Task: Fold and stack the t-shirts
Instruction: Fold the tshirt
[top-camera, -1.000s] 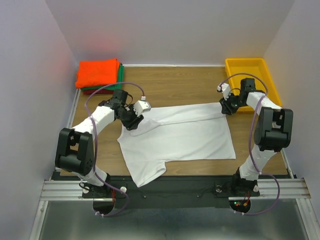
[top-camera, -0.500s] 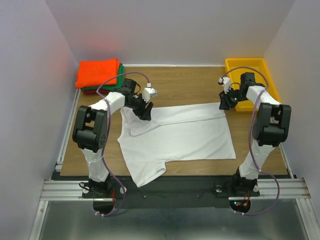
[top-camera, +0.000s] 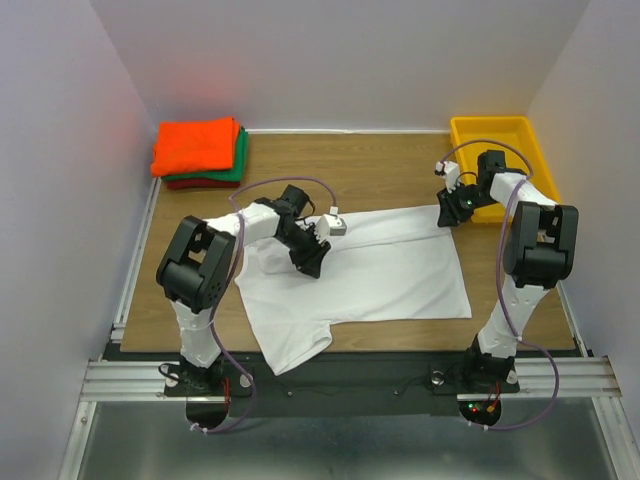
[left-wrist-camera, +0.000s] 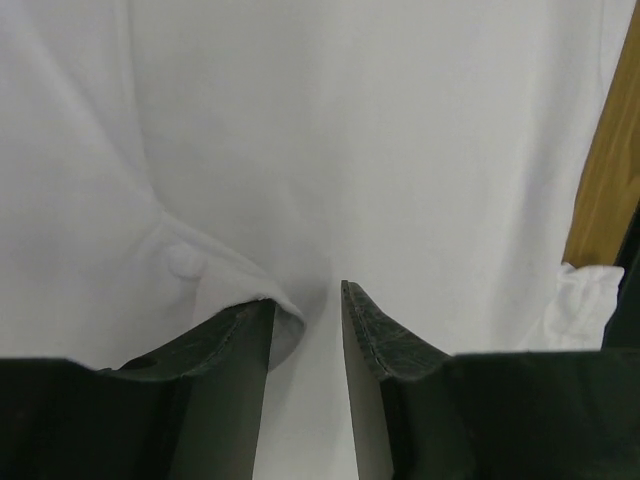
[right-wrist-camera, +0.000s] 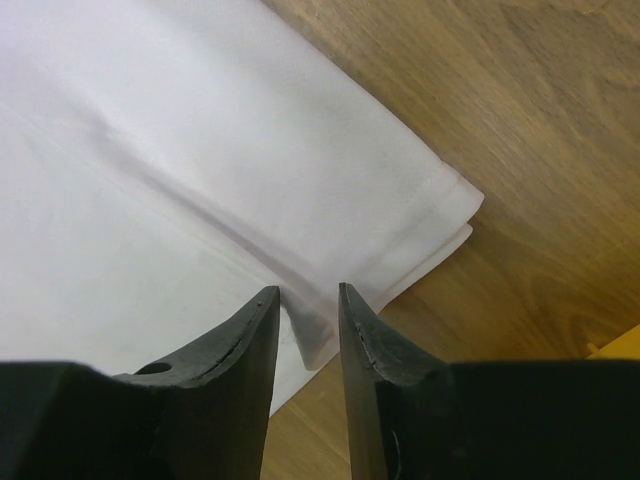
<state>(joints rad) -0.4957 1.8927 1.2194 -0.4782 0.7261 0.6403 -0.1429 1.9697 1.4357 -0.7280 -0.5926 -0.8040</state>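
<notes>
We record a brown wooden table (top-camera: 350, 170) bearing a white cloth short-sleeved t-shirt (top-camera: 380, 275) spread across its middle, one sleeve overhanging the near edge, a stack of folded orange, green and dark red cloth t-shirts (top-camera: 197, 150) in its far left corner, and a yellow plastic tray (top-camera: 490, 121) in its far right corner.

Top view high, looking down, wrist views close, all sharing white t-shirt (top-camera: 380, 270)
</notes>
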